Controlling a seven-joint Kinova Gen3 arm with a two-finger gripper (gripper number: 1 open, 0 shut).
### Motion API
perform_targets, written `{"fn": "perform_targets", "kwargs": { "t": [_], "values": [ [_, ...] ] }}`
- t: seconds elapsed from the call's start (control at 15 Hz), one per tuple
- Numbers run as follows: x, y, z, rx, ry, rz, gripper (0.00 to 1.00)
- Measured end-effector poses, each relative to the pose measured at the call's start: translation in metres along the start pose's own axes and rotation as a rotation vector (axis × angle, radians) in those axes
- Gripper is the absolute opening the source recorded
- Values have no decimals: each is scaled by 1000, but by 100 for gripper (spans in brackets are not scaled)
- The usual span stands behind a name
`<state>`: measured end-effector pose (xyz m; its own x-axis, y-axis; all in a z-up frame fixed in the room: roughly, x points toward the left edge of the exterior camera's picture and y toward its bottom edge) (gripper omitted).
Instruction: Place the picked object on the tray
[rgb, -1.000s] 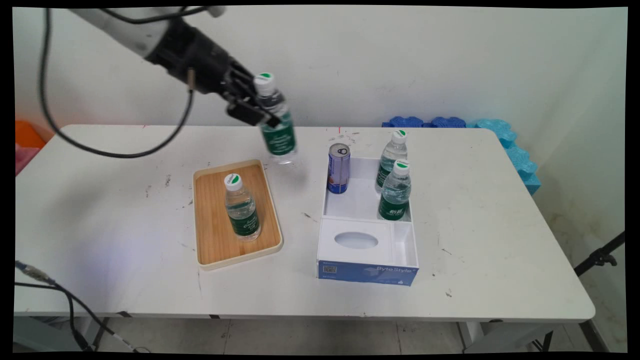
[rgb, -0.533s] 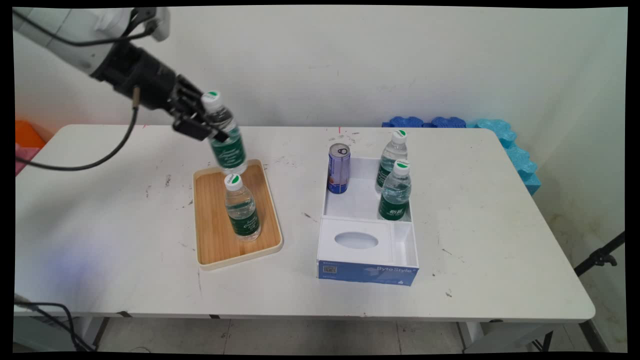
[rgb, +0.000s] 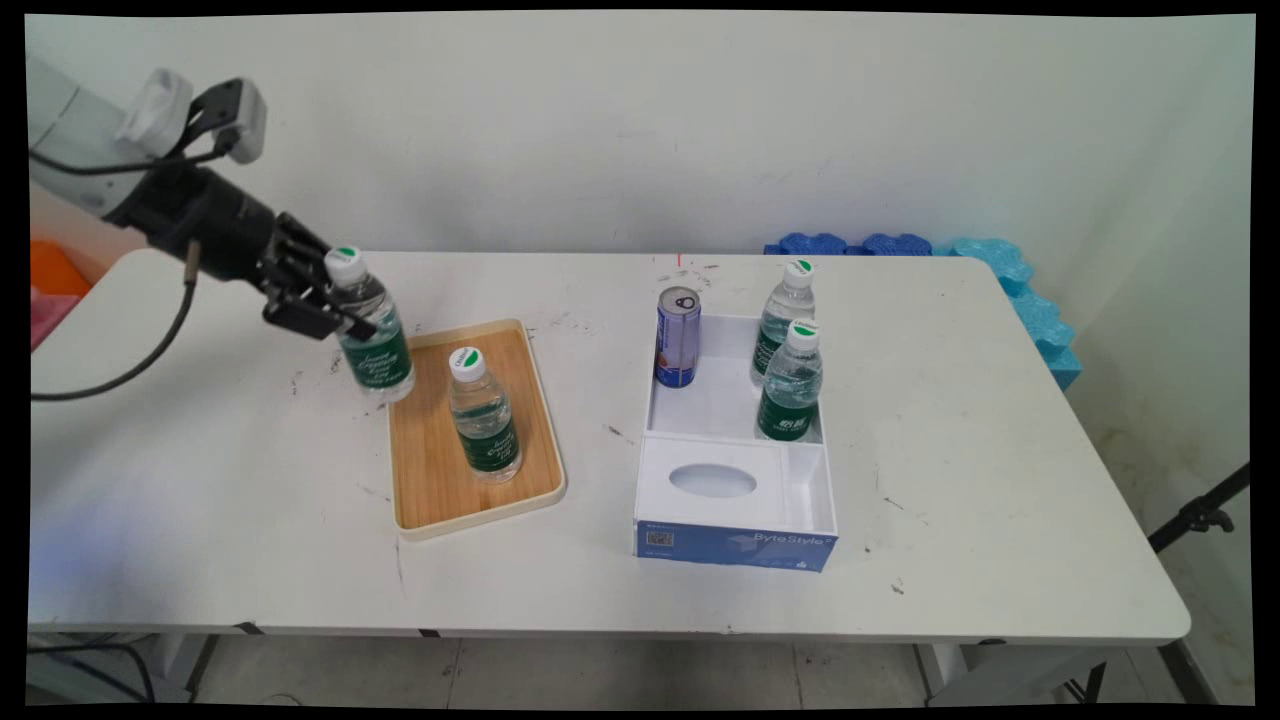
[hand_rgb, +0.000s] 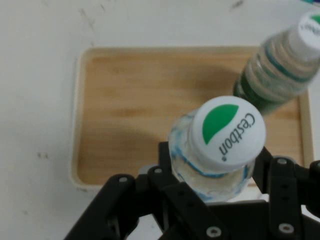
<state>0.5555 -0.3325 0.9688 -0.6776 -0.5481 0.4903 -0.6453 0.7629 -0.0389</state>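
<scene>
The white robot arm (rgb: 70, 140) reached in from the upper left, over the table's far left corner, sloping down toward the right. Its black two-finger gripper (rgb: 318, 300) pointed down and rightward, its fingers (hand_rgb: 280, 185) clamped on the neck of a clear plastic water bottle (rgb: 372, 335), which hung tilted.
</scene>
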Motion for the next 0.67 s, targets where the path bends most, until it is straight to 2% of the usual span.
{"fn": "perform_targets", "kwargs": {
  "t": [0.27,0.67],
  "values": [
    [-16,11,9,-33,8,-14,0],
    [-17,24,23,-59,47,-14,0]
  ]
}}
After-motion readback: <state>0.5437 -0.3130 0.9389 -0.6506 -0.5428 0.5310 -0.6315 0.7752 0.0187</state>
